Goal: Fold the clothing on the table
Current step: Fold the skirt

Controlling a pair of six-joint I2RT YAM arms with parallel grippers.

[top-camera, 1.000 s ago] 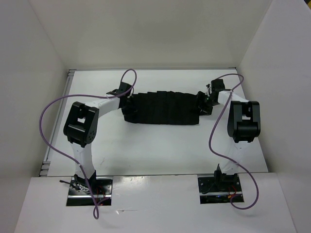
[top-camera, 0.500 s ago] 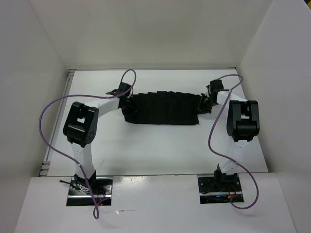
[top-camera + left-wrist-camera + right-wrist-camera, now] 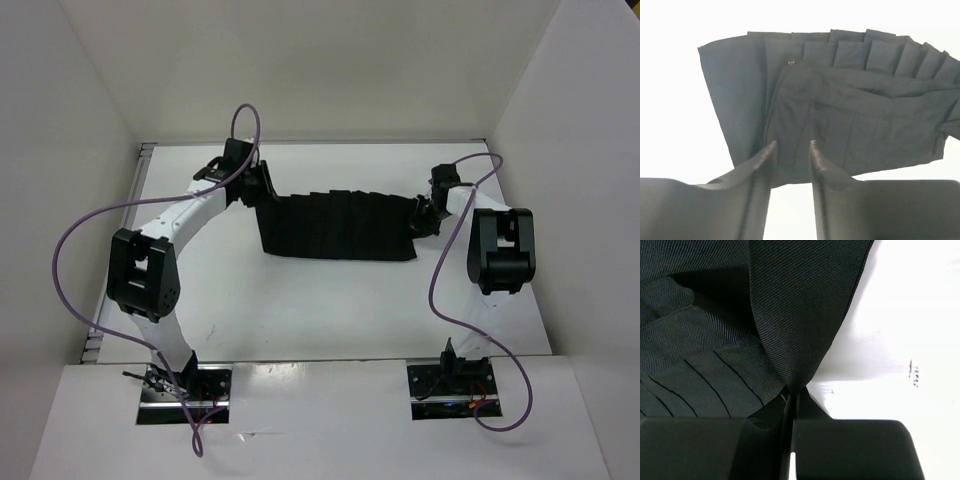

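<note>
Seen from above, the clothing (image 3: 335, 227), a black pleated garment, lay stretched as a wide band across the upper middle of the white table (image 3: 300, 310), its long side running left to right. White walls (image 3: 60, 150) closed the table in on the left, right and far sides.

Your left gripper (image 3: 792, 145) sat at the garment's left end, in the upper left of the overhead view. Its wrist camera showed the two fingers (image 3: 762, 165) spread apart with a clear gap between them and nothing caught in that gap (the cloth lay flat beyond the tips, pleats fanned along its top edge). I could not tell whether the fingertips touched the fabric.

Your right gripper (image 3: 792, 395) was at the garment's right end, in the upper right of the overhead view. Its fingers were pressed together, pinching a fold of the black cloth that spread from the tips toward the top of the wrist view. To the right of that fold the bare table showed, with a small dark mark (image 3: 913, 372) on it.
</note>
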